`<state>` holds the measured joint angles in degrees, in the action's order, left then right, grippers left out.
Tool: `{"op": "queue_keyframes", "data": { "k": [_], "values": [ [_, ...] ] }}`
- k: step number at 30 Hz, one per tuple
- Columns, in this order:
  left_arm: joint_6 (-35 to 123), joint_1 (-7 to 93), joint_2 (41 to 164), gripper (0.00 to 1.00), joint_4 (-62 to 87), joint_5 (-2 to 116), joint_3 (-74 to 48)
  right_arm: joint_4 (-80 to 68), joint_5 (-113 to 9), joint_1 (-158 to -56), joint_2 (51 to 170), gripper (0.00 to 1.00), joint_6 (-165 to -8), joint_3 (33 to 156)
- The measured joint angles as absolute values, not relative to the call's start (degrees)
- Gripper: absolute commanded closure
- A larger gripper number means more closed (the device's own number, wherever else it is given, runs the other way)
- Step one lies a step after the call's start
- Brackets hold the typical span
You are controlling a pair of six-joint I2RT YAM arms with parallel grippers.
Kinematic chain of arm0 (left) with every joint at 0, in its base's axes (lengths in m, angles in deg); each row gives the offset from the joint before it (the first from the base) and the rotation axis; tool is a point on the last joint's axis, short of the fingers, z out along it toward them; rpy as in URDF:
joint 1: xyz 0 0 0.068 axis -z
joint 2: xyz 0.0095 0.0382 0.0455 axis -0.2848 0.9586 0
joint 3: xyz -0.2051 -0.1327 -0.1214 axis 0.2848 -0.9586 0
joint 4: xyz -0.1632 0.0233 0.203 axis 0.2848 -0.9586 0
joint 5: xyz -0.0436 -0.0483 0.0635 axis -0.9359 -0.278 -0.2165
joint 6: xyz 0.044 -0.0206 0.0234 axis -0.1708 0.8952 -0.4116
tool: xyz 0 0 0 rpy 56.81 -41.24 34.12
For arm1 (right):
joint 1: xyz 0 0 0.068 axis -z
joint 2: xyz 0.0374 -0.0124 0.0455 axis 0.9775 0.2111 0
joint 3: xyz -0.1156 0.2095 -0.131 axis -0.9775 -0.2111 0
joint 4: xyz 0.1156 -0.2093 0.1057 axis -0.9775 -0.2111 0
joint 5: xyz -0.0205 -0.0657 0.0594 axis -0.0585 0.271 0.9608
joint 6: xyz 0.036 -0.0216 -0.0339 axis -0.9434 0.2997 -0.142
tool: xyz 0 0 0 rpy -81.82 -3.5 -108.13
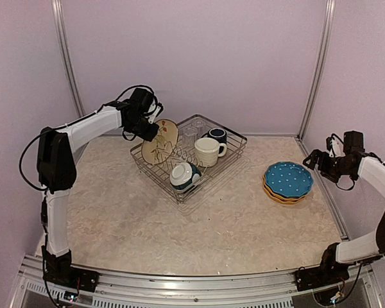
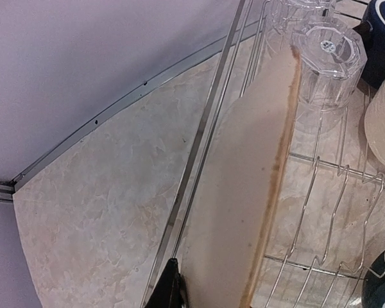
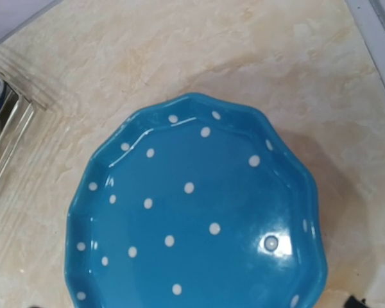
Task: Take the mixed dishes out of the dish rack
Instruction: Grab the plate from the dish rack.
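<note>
Two arms, left gripper [image 1: 155,131] clamped on the cream bird-pattern plate [image 1: 162,145] in the dish rack [image 1: 239,146], right gripper [image 1: 316,159] fingers apart near the blue plate [image 1: 288,178], yellow plate [image 1: 279,198] beneath.

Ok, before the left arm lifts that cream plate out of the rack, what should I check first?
1. Grip: left hand is shut on the upper rim of the cream plate. Ok.
2. Plate seating: it stands tilted at the left side of the dish rack, with its lower edge hidden. Cannot tell whether it is free of the wires.
3. Neighbour: the clear glass sits right by the plate's edge in the left wrist view. Cannot tell whether they touch.
4. Other arm: right hand is open and well clear of the rack. Ok.
5. Drop spot: the blue plate lies flat on the yellow plate, right of the rack. Ok.
</note>
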<state>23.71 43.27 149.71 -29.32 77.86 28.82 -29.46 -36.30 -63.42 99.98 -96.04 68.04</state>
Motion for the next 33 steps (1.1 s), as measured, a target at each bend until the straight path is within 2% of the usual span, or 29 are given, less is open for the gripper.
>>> {"op": "queue_keyframes", "data": {
  "k": [23, 33],
  "values": [
    [25.04, 46.74, 144.07, 1.00, -31.40, 87.17, 27.69, -29.44, -36.30, -63.42, 99.69, 0.00, -96.43, 67.52],
    [28.08, 46.76, 134.38, 1.00, -32.95, 86.69, 27.73, -29.42, -36.28, -63.42, 99.69, 0.00, -96.80, 67.52]
  ]
}}
